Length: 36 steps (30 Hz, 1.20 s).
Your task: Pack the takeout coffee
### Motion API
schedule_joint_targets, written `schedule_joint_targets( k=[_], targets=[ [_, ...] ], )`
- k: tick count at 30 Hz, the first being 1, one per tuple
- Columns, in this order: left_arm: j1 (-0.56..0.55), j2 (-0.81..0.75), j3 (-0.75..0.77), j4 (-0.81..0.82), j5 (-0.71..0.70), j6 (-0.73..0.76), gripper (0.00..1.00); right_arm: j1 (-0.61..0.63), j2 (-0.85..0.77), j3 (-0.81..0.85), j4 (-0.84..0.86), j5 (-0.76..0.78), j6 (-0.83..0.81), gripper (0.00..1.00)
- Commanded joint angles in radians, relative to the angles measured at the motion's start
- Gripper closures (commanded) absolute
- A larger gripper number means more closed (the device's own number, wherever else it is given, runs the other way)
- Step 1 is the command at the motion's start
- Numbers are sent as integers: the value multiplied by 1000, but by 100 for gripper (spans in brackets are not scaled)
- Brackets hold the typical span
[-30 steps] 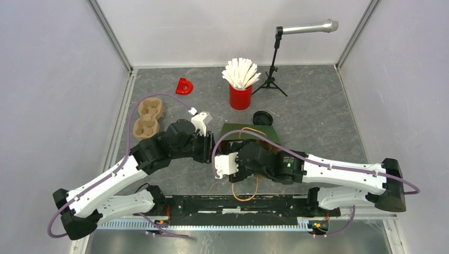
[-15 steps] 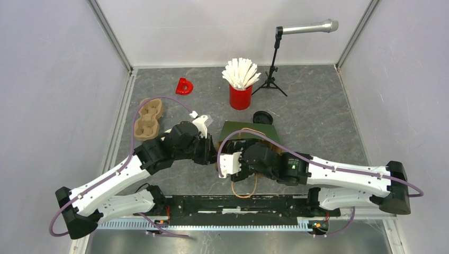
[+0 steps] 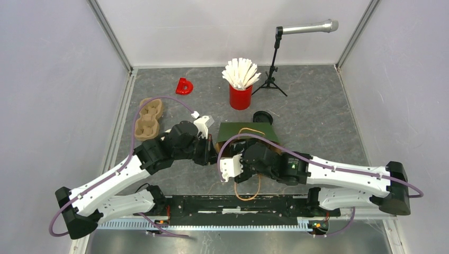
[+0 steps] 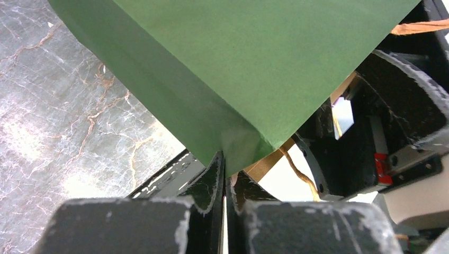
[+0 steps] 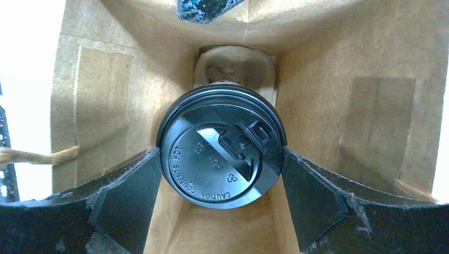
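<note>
Grey marbled tabletop (image 4: 63, 106); my left gripper (image 4: 225, 180) pinches the rim of the green bag (image 4: 238, 63), my right gripper (image 5: 221, 161), spread wide, clasps the lidded cup (image 5: 221, 143) between its fingers (image 5: 127, 196) inside. I'd lower it level, slowly.

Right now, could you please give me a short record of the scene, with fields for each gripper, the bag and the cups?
left gripper: shut on the mouth edge of the green bag
right gripper: inside the bag, fingers against both sides of a lidded cup
green bag: mouth toward the arms' bases
second cup: black lid on, on the table just beyond the bag
cup carrier: on the table to the left, both wells empty
red cup of sticks: upright at the back
</note>
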Motion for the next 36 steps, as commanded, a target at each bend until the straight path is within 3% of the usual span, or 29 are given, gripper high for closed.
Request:
schedule_joint_targets(
  k=[1,14,33,36],
  targets=[
    [-5,-10,24,51,57,41,97,-18,18,-19,61,-16,-82,13],
    [-5,-19,-5,69,101,64,98,-100,-36,-19,8,-98,-246,11],
    [-5,-15,-9,30,99,116,98,-146,-14,0,0,-158,-287,11],
    [-4,-17,-10,24,100,128,98,-146,-21,54,-42,-161,-252,7]
  ],
)
